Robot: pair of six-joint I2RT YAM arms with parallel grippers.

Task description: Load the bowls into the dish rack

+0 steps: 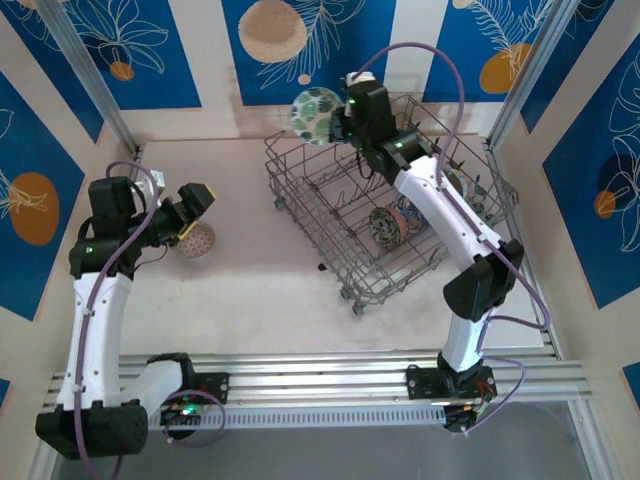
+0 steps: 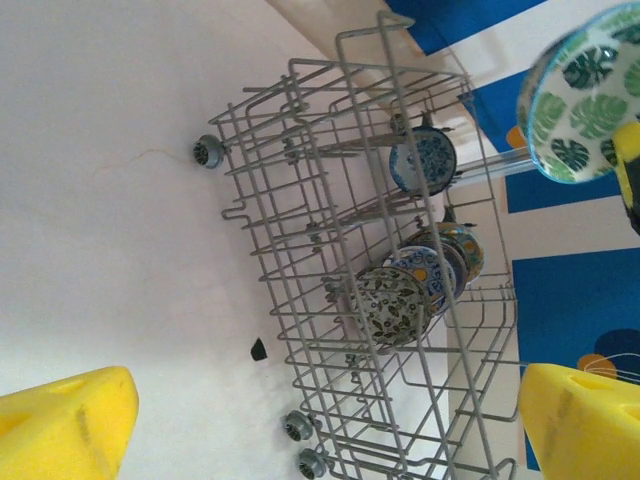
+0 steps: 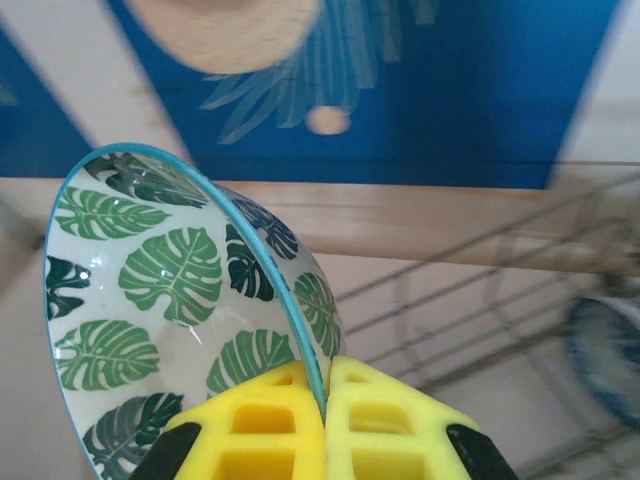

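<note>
- The right hand [image 1: 338,122] was clamped on the rim of a green leaf-print bowl [image 3: 170,300], holding it on edge by the dish rack [image 1: 300,175] at the rack's 11 o'clock corner.
- The left hand [image 1: 188,214] stood wide open at the 9 o'clock side of the worktop [image 1: 260,300], with a pinkish speckled bowl [image 1: 194,241] just beside it.
- Several patterned bowls [image 2: 392,306] stood on edge between the rack's tines, toward its 4 o'clock end.

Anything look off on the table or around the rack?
A small dark fragment lies on the table just outside the near side of the dish rack; chip or debris, I cannot tell. The rack also sits skewed to the table's edges.
</note>
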